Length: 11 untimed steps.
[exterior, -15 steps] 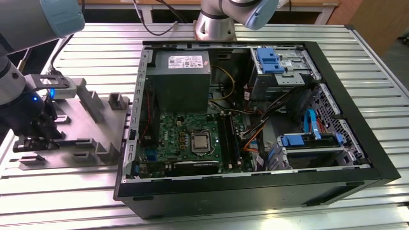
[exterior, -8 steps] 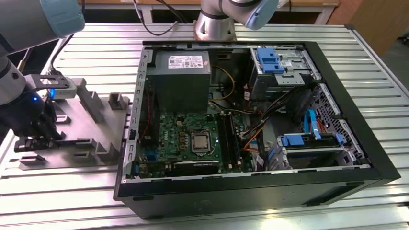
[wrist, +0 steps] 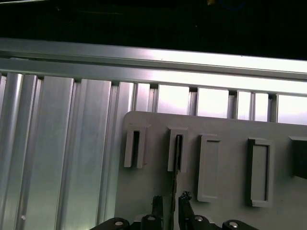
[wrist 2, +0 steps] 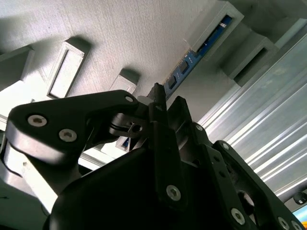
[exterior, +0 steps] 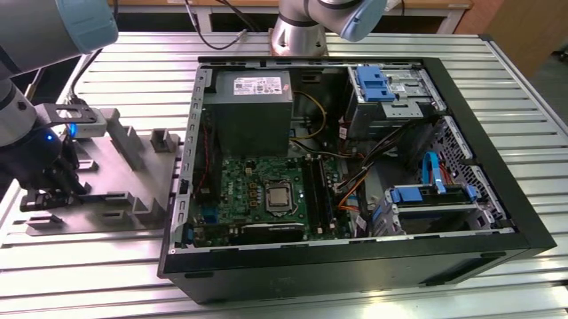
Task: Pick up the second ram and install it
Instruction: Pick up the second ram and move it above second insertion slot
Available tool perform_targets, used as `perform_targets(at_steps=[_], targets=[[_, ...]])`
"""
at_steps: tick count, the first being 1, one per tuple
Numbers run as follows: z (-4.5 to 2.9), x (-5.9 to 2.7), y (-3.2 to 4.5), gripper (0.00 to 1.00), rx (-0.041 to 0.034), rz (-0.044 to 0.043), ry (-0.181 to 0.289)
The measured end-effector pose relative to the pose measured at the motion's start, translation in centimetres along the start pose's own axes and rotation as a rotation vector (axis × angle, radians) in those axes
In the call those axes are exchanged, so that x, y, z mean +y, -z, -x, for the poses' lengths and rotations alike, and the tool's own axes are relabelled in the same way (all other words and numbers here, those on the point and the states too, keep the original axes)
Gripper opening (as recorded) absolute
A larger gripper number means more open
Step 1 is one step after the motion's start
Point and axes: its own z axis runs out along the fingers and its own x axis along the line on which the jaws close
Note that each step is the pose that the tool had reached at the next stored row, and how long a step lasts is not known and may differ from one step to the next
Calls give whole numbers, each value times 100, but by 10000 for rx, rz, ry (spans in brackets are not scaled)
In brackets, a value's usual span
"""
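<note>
Parted jaws astride second ram (wrist 2: 184, 68)

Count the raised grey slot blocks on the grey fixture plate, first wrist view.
5 blocks, one row: one; one holding the ram strip; two wider; one cut off at the picture's edge. Others may be hidden.

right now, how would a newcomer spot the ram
At the exterior view's left, beside the PC case, lies a grey plate with slotted blocks. The ram stands on edge in one of them, at the pincer. It is the thin blue strip among grey blocks.
</note>
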Motion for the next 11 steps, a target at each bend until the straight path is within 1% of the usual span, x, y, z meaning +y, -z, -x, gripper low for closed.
perform_targets(at_steps=[7, 8, 11], targets=[[0, 0, 0, 25, 0, 0, -1], [0, 0, 0, 19, 0, 0, 0], [0, 0, 12, 19, -2, -2, 0]])
